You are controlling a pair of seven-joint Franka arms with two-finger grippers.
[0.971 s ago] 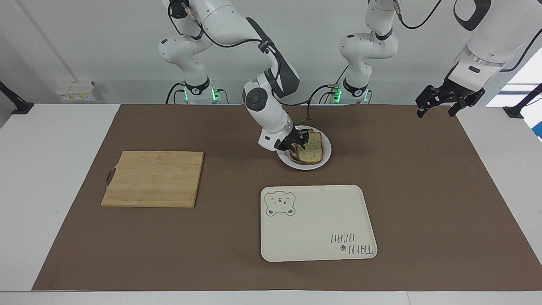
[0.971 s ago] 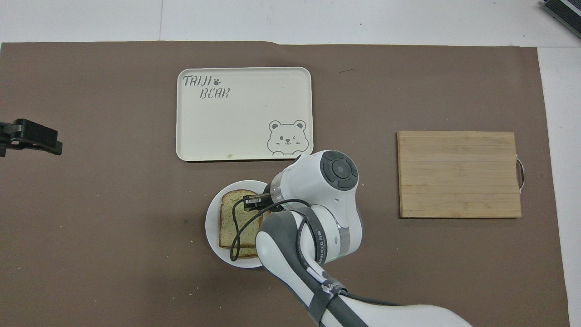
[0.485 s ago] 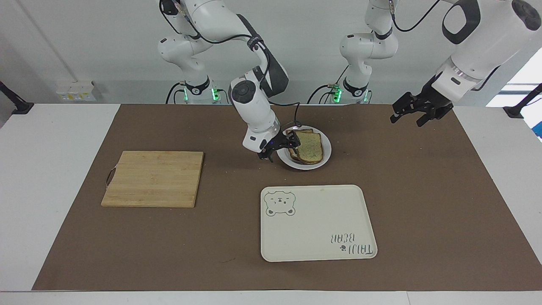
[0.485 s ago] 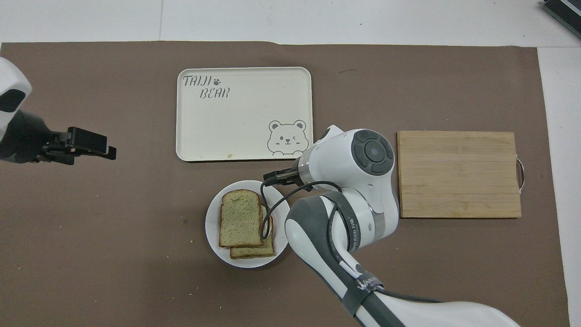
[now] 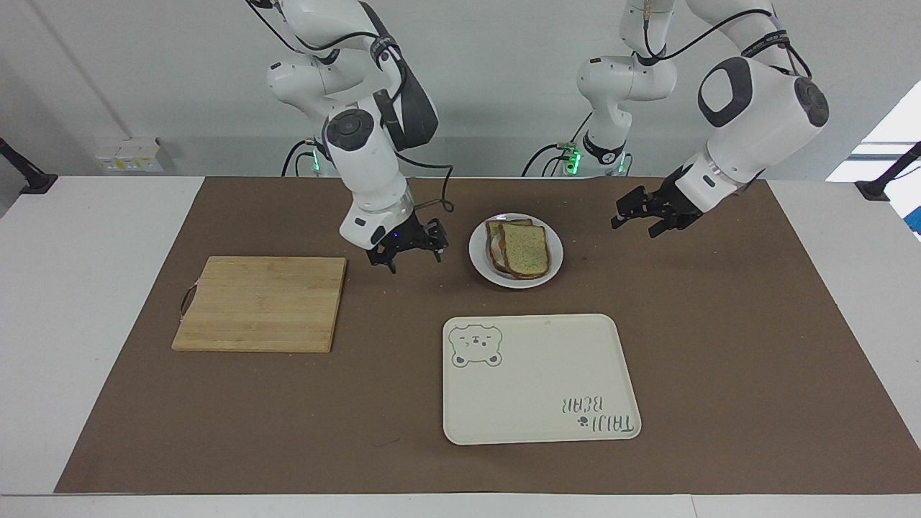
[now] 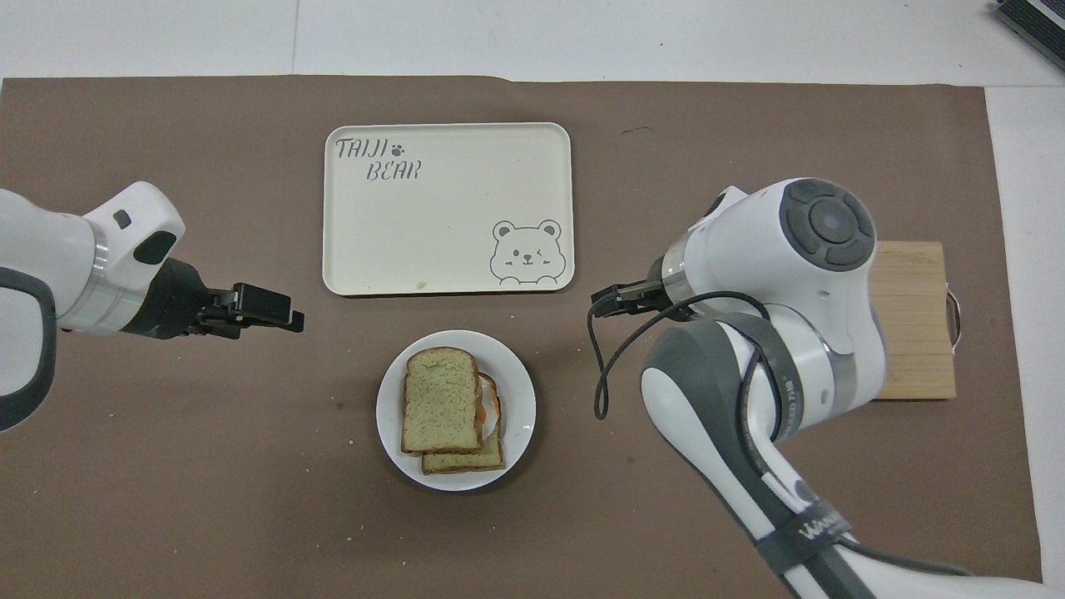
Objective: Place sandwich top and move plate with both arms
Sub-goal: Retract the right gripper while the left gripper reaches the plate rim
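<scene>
right gripper (image 5: 409, 252) open, empty, over mat between cutting board (image 5: 260, 303) and plate (image 5: 481, 260); left gripper (image 5: 642, 217) open, empty, toward its end; sandwich top (image 5: 526, 250) on egg slice on plate mid-table, tray (image 5: 540, 378) beside

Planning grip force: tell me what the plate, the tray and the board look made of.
Plate: glossy white, probably ceramic or melamine.
Tray: matte cream with a printed bear and rounded rim, likely plastic.
Board: pale strips with visible grain, seemingly bamboo or wood, with a small side handle.
</scene>
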